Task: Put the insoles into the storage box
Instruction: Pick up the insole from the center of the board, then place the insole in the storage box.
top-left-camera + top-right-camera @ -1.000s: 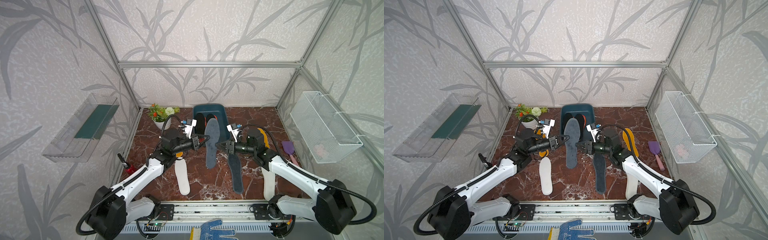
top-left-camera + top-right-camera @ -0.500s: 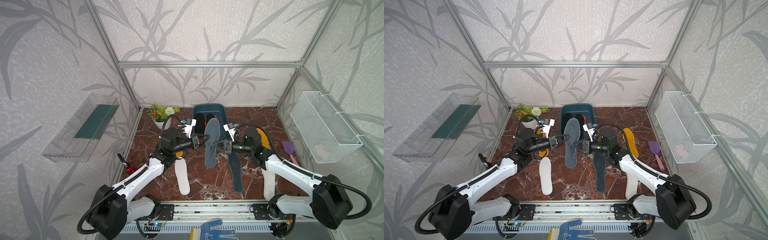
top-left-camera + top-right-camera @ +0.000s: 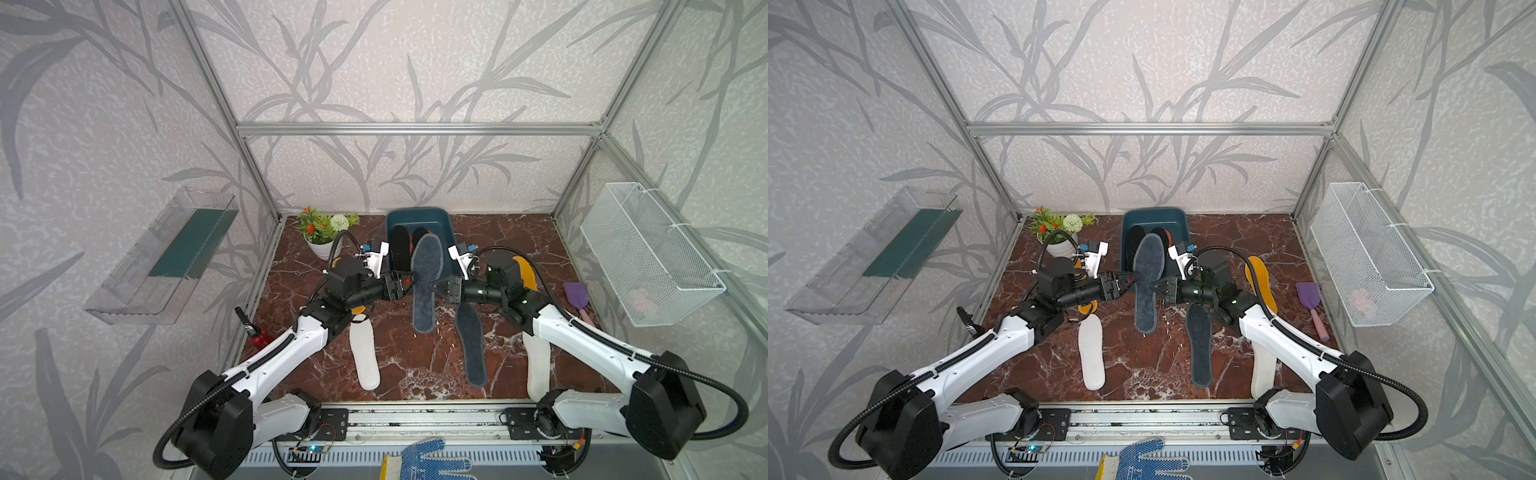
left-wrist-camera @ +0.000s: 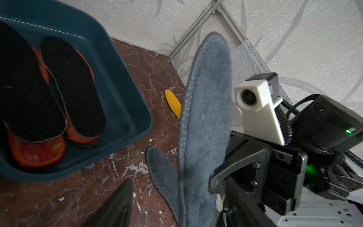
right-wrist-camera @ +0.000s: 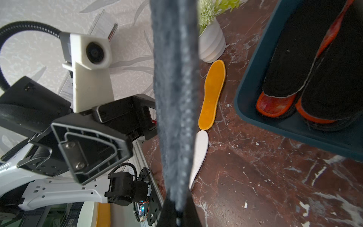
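Grey felt insole handed across
The left pincer, clamped on it a second ago, now stands apart; the right pincer has closed on its stitched edge. The insole hangs over the bench, toe near the teal box's rounded rim, bare marble beneath.

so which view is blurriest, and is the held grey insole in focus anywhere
Right wrist view: the held grey insole is a soft blur right at the lens, while the storage box behind it is crisp. Left wrist view: its felt and stitched edge read clearly. In both top views the insole is sharp.
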`<state>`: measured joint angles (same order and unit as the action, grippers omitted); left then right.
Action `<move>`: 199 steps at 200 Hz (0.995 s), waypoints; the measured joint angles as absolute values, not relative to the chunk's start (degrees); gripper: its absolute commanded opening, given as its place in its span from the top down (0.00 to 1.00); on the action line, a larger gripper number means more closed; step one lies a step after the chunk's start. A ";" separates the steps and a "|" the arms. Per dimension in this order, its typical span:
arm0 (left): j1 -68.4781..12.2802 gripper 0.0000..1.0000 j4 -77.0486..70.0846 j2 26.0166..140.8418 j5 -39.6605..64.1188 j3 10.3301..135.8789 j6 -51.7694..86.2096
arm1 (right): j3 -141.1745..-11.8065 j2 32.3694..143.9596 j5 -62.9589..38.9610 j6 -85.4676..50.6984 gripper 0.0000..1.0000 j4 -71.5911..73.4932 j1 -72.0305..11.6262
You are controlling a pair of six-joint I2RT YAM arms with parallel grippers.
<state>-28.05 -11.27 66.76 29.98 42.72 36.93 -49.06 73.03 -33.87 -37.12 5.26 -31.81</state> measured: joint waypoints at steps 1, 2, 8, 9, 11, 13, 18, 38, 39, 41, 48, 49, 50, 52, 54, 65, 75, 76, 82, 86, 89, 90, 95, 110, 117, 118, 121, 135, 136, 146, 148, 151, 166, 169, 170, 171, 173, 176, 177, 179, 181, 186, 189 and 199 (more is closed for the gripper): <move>-28.05 0.01 -10.96 66.72 29.80 42.76 36.95 | -49.17 73.03 -33.69 -37.06 1.00 4.97 -31.77; -28.05 0.01 -10.50 66.61 29.56 42.85 36.84 | -49.23 73.03 -33.58 -37.01 1.00 4.82 -31.75; -28.05 0.01 -8.82 66.00 27.97 43.16 36.14 | -50.02 73.06 -32.77 -36.53 1.00 3.36 -31.53; -28.05 0.01 -8.40 65.84 27.40 43.22 35.97 | -50.11 73.08 -32.67 -36.51 1.00 3.20 -31.51; -28.05 0.01 -7.79 65.54 26.74 43.35 35.73 | -50.41 73.12 -32.40 -36.32 1.00 2.76 -31.44; -28.05 0.01 -7.27 65.32 26.41 43.46 35.53 | -50.76 73.17 -32.12 -36.10 1.00 2.17 -31.38; -28.05 0.01 -5.56 64.49 24.40 43.83 35.05 | -51.66 73.36 -31.46 -35.75 1.00 0.95 -31.27; -28.05 0.01 0.21 60.69 16.58 44.97 33.19 | -57.41 76.01 -28.62 -33.74 1.00 -4.49 -31.03; -28.05 0.01 0.38 60.51 16.19 44.99 33.12 | -57.60 76.14 -28.56 -33.65 1.00 -4.67 -31.03; -28.05 0.01 0.91 60.12 15.70 45.04 32.97 | -58.26 76.53 -28.36 -33.43 1.00 -5.17 -31.00; -28.05 0.01 2.68 58.57 12.67 45.06 32.56 | -60.42 78.02 -27.75 -32.71 1.00 -6.48 -30.98; -28.05 0.01 2.83 58.41 12.27 45.06 32.53 | -60.80 78.32 -27.62 -32.62 1.00 -6.70 -30.98; -28.05 0.01 3.25 58.08 11.66 45.06 32.45 | -60.99 78.48 -27.53 -32.56 1.00 -6.79 -30.98; -28.05 0.01 3.79 57.56 10.92 45.06 32.34 | -61.58 79.00 -27.40 -32.34 1.00 -7.07 -30.96; -28.05 0.01 4.38 57.17 10.04 45.06 32.16 | -62.19 79.50 -27.33 -32.12 1.00 -7.44 -30.94; -28.05 0.01 6.87 55.02 6.31 45.01 31.55 | -65.23 82.21 -26.81 -31.27 1.00 -9.15 -30.79; -28.05 0.01 8.88 53.17 2.94 44.84 31.18 | -68.18 85.03 -26.74 -30.48 1.00 -10.79 -30.65; -28.05 0.01 9.13 52.93 2.66 44.80 31.14 | -68.60 85.43 -26.70 -30.39 1.00 -11.03 -30.65; -28.05 0.01 10.17 51.79 0.89 44.49 31.00 | -70.39 87.15 -26.74 -29.95 1.00 -11.97 -30.59; -28.05 0.01 10.96 50.89 -0.30 44.21 30.98 | -71.77 88.53 -26.85 -29.63 1.00 -12.58 -30.57; -28.05 0.01 11.62 50.26 -1.26 43.97 30.96 | -72.75 89.36 -26.89 -29.45 1.00 -13.04 -30.52; -28.05 0.01 11.75 50.11 -1.45 43.92 30.96 | -73.25 89.84 -26.89 -29.32 1.00 -13.23 -30.50; -28.05 0.01 12.86 49.01 -2.92 43.51 30.98 | -75.05 91.44 -27.00 -28.95 1.00 -14.04 -30.41; -28.05 0.01 16.05 45.58 -6.94 41.87 31.09 | -80.38 96.27 -27.27 -28.10 1.00 -15.57 -30.06; -28.05 0.01 17.37 43.92 -8.58 40.99 31.31 | -82.96 98.59 -27.51 -27.70 1.00 -16.19 -29.89; -28.05 0.01 17.47 43.72 -8.75 40.93 31.38 | -83.50 99.13 -27.64 -27.59 1.00 -16.29 -29.85; -28.05 0.01 18.00 42.85 -9.56 40.42 31.48 | -84.60 100.07 -27.81 -27.46 1.00 -16.58 -29.71; -28.05 0.01 19.84 38.96 -12.27 38.15 32.03 | -89.71 104.79 -28.62 -26.83 1.00 -17.58 -29.30; -28.05 0.01 19.92 38.76 -12.40 38.02 32.03 | -90.21 105.23 -28.64 -26.81 1.00 -17.69 -29.28; -28.05 0.01 21.71 35.79 -14.00 36.58 32.58 | -93.60 108.51 -29.28 -26.41 1.00 -18.52 -28.88; -28.05 0.01 22.06 35.27 -14.22 36.38 32.67 | -94.28 109.16 -29.39 -26.33 1.00 -18.61 -28.80; -28.05 0.01 22.52 34.63 -14.61 36.07 32.82 | -95.29 110.17 -29.54 -26.28 1.00 -18.81 -28.71; -28.05 0.01 24.82 31.31 -16.32 35.05 33.56 | -99.26 114.50 -30.37 -26.00 1.00 -19.62 -28.01; -28.05 0.01 25.32 30.76 -16.56 35.00 33.67 | -99.90 115.20 -30.50 -25.96 1.00 -19.79 -27.88; -28.05 0.01 25.54 30.52 -16.69 34.98 33.71 | -100.20 115.50 -30.57 -25.98 1.00 -19.81 -27.81; -28.05 0.01 25.65 30.39 -16.71 34.98 33.74 | -100.36 115.66 -30.61 -25.96 1.00 -19.81 -27.77; -28.05 0.01 25.91 29.98 -16.91 34.96 33.87 | -100.86 116.29 -30.83 -25.89 1.00 -19.97 -27.66; -28.05 0.01 26.26 29.54 -17.10 34.96 34.06 | -101.51 116.95 -30.94 -25.87 1.00 -20.10 -27.53; -28.05 0.01 26.41 29.34 -17.19 34.96 34.09 | -101.65 117.12 -30.96 -25.89 1.00 -20.16 -27.51; -28.05 0.01 26.59 29.12 -17.30 34.98 34.13 | -102.13 117.67 -31.14 -25.85 1.00 -20.18 -27.38; -28.05 0.01 26.70 28.84 -17.43 34.96 34.22 | -102.59 118.24 -31.27 -25.80 1.00 -20.45 -27.29; -28.05 0.01 27.16 28.16 -17.76 34.98 34.48 | -103.92 119.55 -31.57 -25.80 1.00 -21.04 -27.05; -28.05 0.01 27.35 27.88 -17.96 34.96 34.57 | -104.66 120.20 -31.75 -25.76 1.00 -21.34 -26.92; -28.05 0.01 28.38 27.00 -18.39 34.96 34.81 | -107.28 122.80 -32.21 -25.50 1.00 -21.91 -26.59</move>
